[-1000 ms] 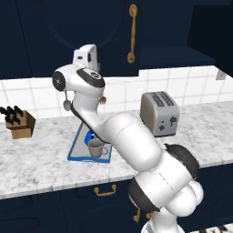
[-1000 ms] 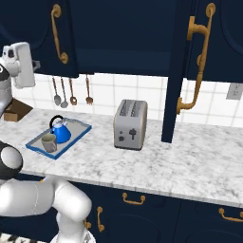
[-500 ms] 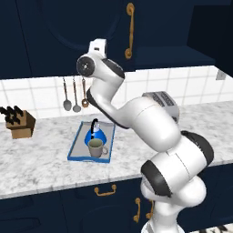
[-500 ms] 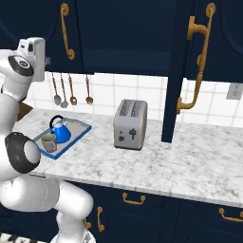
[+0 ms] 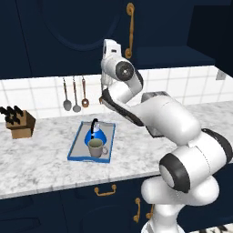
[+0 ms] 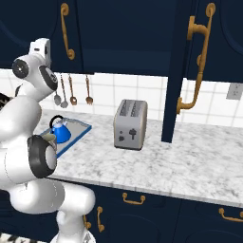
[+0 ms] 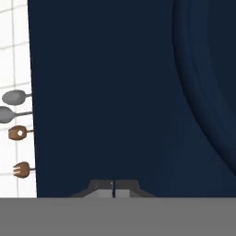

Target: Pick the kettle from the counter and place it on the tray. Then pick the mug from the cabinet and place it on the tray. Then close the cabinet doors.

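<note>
The blue kettle and the grey-beige mug both stand on the blue-rimmed tray on the marbled counter. From the right, the kettle shows with the tray under it. My gripper is shut and empty, its tips close against the navy panel of the left cabinet door, left of that door's brass handle. The right cabinet door stands open, edge-on over the counter, with its handle facing out.
A silver toaster stands right of the tray. Spoons and ladles hang on the tiled wall behind the tray. A knife block sits at the counter's left end. Navy drawers with brass pulls run below.
My hand has risen and swung right along the left door, and the elbow has swung out to the right. Kettle, mug and tray have not moved.
</note>
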Robot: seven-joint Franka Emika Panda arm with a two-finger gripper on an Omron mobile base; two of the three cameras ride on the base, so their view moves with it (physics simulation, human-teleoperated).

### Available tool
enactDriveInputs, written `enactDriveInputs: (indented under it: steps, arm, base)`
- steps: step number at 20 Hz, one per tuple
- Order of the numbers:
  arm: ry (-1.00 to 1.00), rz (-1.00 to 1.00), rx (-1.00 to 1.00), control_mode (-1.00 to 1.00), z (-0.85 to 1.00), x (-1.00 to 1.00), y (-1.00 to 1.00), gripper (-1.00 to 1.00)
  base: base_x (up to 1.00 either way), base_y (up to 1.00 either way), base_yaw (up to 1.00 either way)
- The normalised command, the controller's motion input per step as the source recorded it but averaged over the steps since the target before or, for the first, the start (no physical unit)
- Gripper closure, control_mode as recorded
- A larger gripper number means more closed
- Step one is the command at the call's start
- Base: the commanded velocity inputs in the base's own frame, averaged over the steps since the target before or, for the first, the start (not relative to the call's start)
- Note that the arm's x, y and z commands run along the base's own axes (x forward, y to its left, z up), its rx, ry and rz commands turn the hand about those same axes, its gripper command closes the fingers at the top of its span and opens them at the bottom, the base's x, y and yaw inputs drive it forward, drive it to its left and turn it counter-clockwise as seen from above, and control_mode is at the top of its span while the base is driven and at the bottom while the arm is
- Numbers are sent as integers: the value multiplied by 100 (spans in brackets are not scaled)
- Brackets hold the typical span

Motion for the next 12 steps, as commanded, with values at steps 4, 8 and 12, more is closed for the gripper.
enactDriveInputs:
  steps: [4, 8, 12]
  arm:
    - [0, 4, 6, -100, -16, 29, -8, 100]
    - [0, 0, 7, -100, 9, -47, -1, 100]
    - [4, 0, 5, -100, 19, -100, -11, 100]
  base:
    - [0, 0, 0]
    - [0, 0, 0]
    - [0, 0, 0]
